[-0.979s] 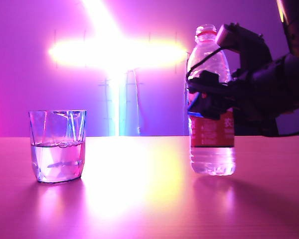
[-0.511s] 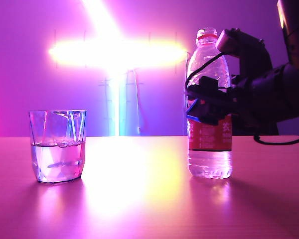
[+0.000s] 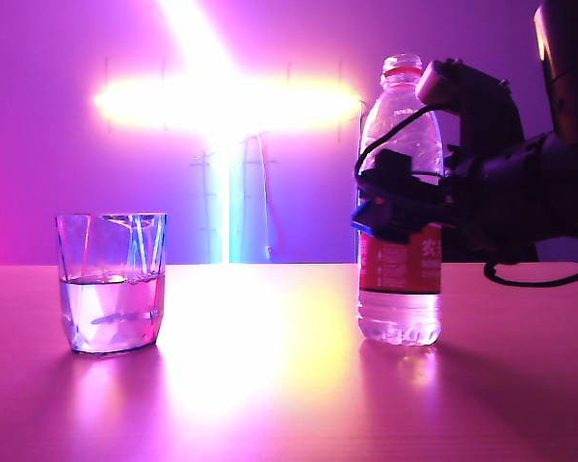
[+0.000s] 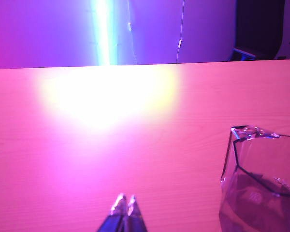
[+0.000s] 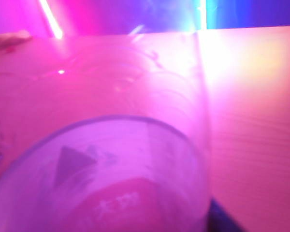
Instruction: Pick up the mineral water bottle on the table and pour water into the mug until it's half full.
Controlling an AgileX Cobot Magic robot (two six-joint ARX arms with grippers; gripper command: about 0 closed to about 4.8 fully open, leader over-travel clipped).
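Plastic mineral water bottle (image 3: 401, 294) stands inside right gripper (image 3: 391, 204), grip unclear; left gripper (image 4: 124, 206) closed near mug (image 4: 261, 186).

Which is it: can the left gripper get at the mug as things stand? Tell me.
Probably yes. The left gripper, shut, sits low near the mug, with only bare table between them.

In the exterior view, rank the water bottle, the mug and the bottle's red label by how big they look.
1. mineral water bottle, held by the right gripper
2. mug
3. red label
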